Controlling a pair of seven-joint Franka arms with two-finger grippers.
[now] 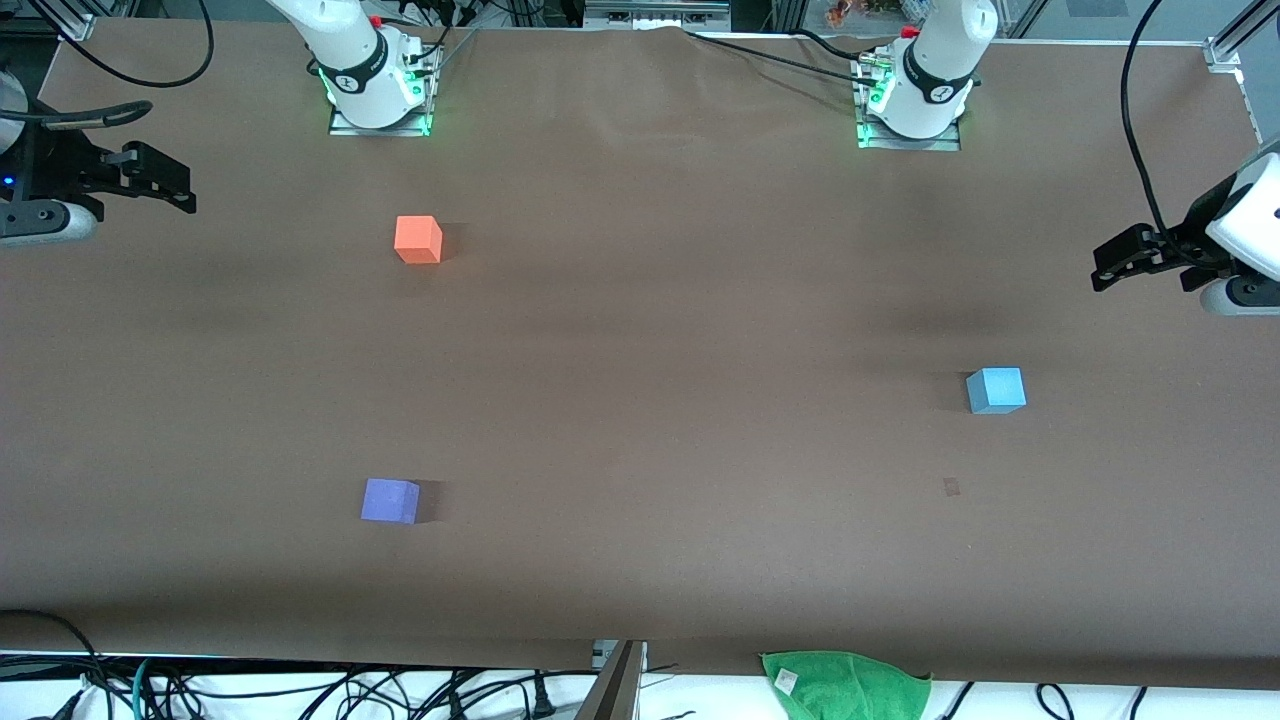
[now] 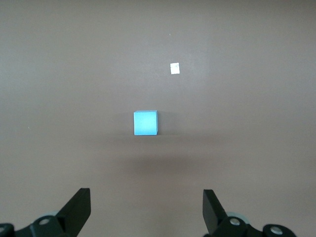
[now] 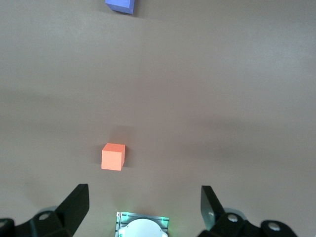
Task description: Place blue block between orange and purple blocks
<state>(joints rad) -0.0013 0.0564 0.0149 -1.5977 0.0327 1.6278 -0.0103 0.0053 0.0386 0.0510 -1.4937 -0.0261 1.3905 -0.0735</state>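
Note:
The blue block (image 1: 996,390) sits on the brown table toward the left arm's end; it also shows in the left wrist view (image 2: 145,123). The orange block (image 1: 418,240) and the purple block (image 1: 390,501) sit toward the right arm's end, the purple one nearer to the front camera; both show in the right wrist view, orange (image 3: 113,156) and purple (image 3: 121,5). My left gripper (image 1: 1108,266) (image 2: 146,207) hangs open and empty high over the table at its own end. My right gripper (image 1: 172,190) (image 3: 144,205) hangs open and empty high over the table at its end.
A green cloth (image 1: 845,685) lies over the table's front edge. A small pale mark (image 1: 951,486) (image 2: 175,68) is on the table near the blue block. The arm bases (image 1: 375,85) (image 1: 925,95) stand along the back edge. Cables run under the front edge.

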